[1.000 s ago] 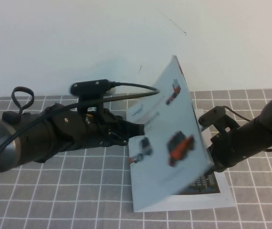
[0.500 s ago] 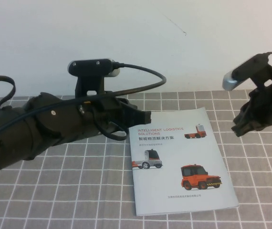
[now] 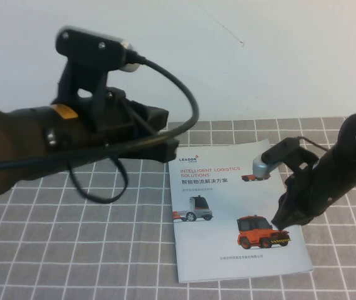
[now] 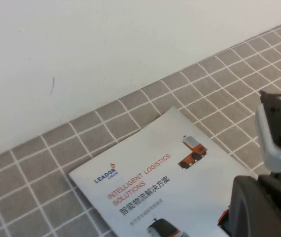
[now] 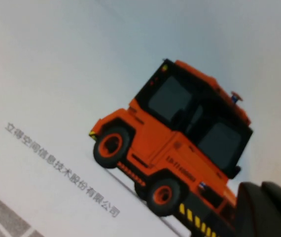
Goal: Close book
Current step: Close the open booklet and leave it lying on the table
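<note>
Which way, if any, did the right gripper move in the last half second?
Yes. The right gripper came down from beyond the book's right edge to over its cover, near the orange truck. The left gripper hovers by its far left corner.

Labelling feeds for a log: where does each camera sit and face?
High view: raised on the robot's side, angled down at the table and closed book; both arms show, left claw near the book's far left corner, right claw low over its cover.
Left wrist view: on the left arm, facing the book's title end; right arm shows.
Right wrist view: close over the cover's orange truck; part of the right claw shows.
All share the book.
</note>
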Tool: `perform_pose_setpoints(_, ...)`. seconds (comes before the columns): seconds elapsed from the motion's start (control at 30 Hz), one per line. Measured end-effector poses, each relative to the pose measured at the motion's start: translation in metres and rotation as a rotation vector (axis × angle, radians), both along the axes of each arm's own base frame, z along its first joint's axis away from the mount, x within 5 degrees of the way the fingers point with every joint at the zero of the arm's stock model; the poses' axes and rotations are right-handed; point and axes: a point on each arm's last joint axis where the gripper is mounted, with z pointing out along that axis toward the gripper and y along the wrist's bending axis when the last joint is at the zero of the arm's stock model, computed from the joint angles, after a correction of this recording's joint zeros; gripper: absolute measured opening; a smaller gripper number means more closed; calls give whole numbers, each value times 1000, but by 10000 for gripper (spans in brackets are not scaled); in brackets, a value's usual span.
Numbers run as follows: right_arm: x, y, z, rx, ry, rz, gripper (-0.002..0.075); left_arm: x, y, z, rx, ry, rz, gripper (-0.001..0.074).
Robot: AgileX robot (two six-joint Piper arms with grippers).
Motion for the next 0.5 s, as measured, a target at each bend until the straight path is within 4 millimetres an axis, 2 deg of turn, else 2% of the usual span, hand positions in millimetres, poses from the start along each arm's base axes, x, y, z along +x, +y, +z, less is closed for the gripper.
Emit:
perform_pose_setpoints(0.07, 2, 0, 17, -5, -42, 22, -3, -11, 7, 10, 41, -35, -11, -2)
perform_pose_setpoints(0.13, 3, -1, 43, -14, -106, 40, -3, -21, 19, 18, 105, -53, 3, -2)
perform_pose_setpoints(0.27, -1, -14, 120, -67, -321, 23, -3, -34, 54, 24, 232, -3, 158, -2)
perform_pose_setpoints(0.4, -31, -34, 192, -83, -513, -58, -3, -57, 96, 36, 340, 13, 374, -2)
perform_pose_setpoints(0.5, -57, -47, 226, -88, -586, -87, -3, -84, 115, 54, 337, -64, 446, -2)
